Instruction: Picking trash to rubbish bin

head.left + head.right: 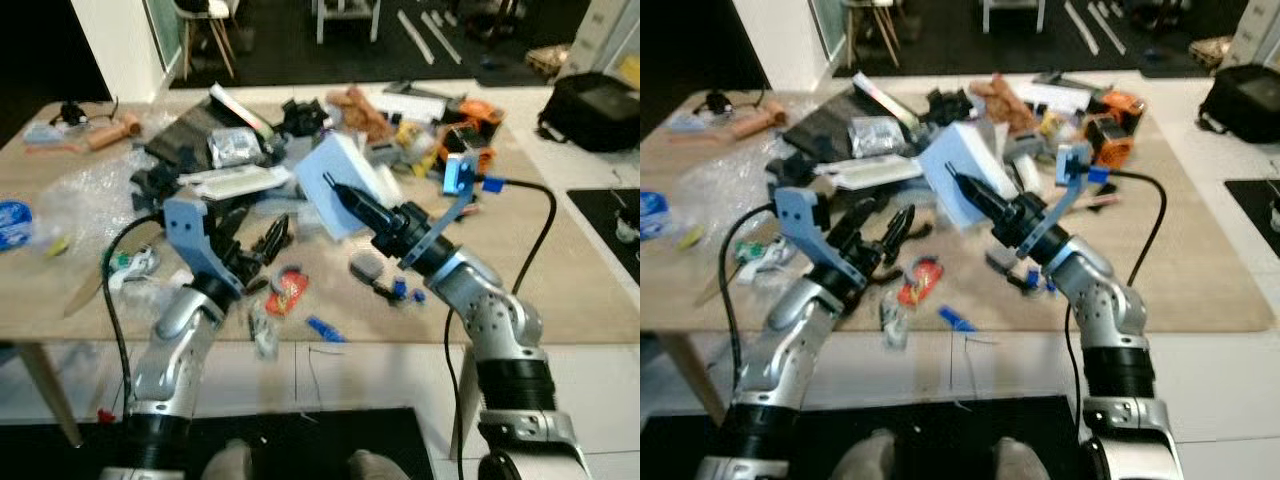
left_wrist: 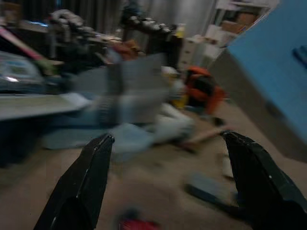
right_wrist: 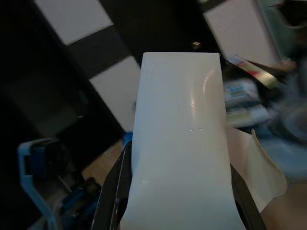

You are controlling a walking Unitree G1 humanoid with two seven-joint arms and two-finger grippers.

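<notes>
Pale blue and white, the box (image 1: 338, 185) is up off the wooden table (image 1: 560, 290), tilted on one corner and pinched between the two black fingers of the right gripper (image 1: 340, 192); from the right wrist its white face (image 3: 180, 143) runs straight out between the fingers, with a loose flap curling off one side. The right arm reaches in from about 5 o'clock, its blue cable bracket (image 1: 460, 172) sticking up behind the wrist.

At roughly 8 o'clock the left gripper (image 1: 885, 232) hangs low over the table with its fingers (image 2: 86, 182) spread wide and nothing between them. Just past it on the tabletop lie a red wrapper (image 1: 287, 292), a crumpled clear scrap (image 1: 263, 332) and a small blue piece (image 1: 322, 328) near the front edge. A dark grey object (image 1: 366, 267) sits under the right forearm.

Toward 12 o'clock the table is heaped with clutter: a silver foil bag (image 1: 233, 148), an orange tool (image 1: 478, 112), and bubble wrap (image 1: 80, 195) out at 10 o'clock. A black backpack (image 1: 590, 110) rests on the floor at 2 o'clock.
</notes>
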